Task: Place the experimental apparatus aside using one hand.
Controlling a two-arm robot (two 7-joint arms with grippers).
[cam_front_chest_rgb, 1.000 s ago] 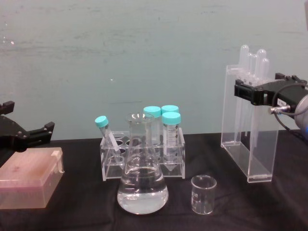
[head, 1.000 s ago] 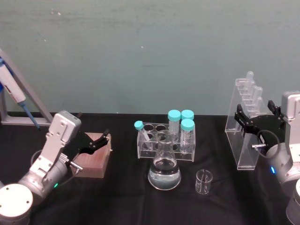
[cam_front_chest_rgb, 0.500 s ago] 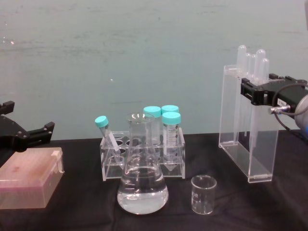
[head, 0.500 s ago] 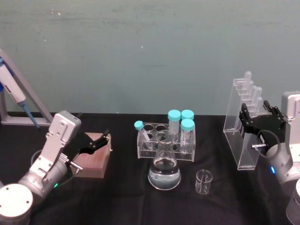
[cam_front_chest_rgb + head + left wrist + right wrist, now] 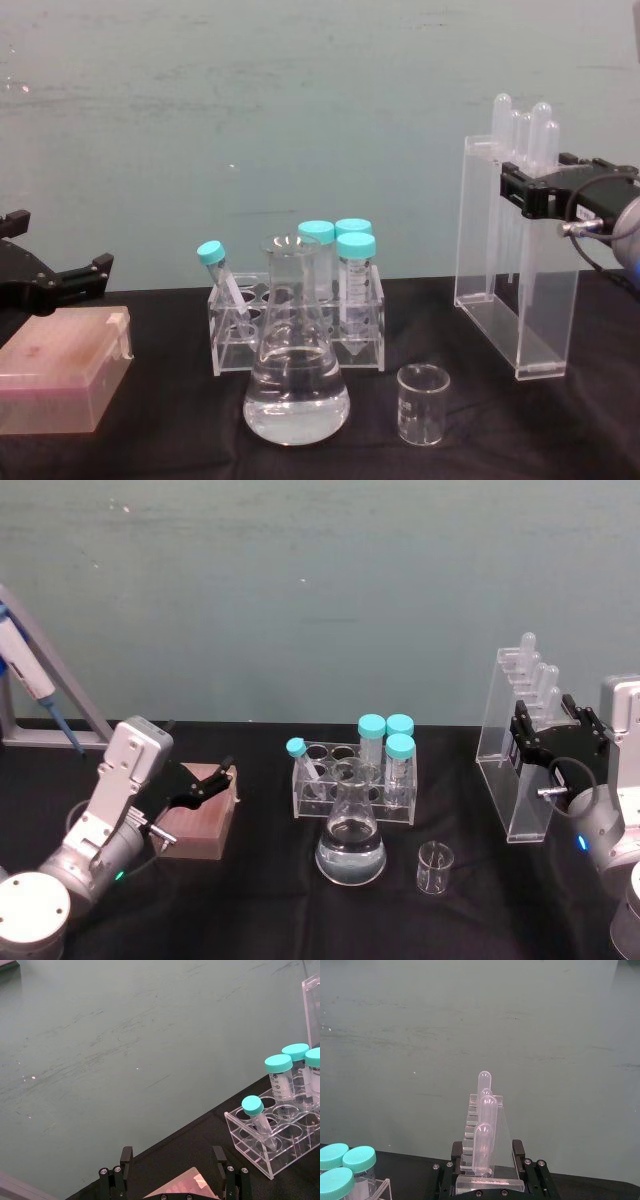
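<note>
Pipette stand (image 5: 520, 310) on the right is clamped between the right tool (image 5: 487, 1150) fingers; left tool (image 5: 172, 1160) is spread open by the pink box (image 5: 60, 375).

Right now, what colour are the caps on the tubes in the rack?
Turquoise, on all four caps; clearest in the left wrist view.

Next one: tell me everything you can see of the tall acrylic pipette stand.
The acrylic stand is clear, tall and narrow, upright on the black table at the robot's right. Clear pipettes hang in its slotted top, bulbs upward. The right gripper holds its upper part, fingers on either side.
</note>
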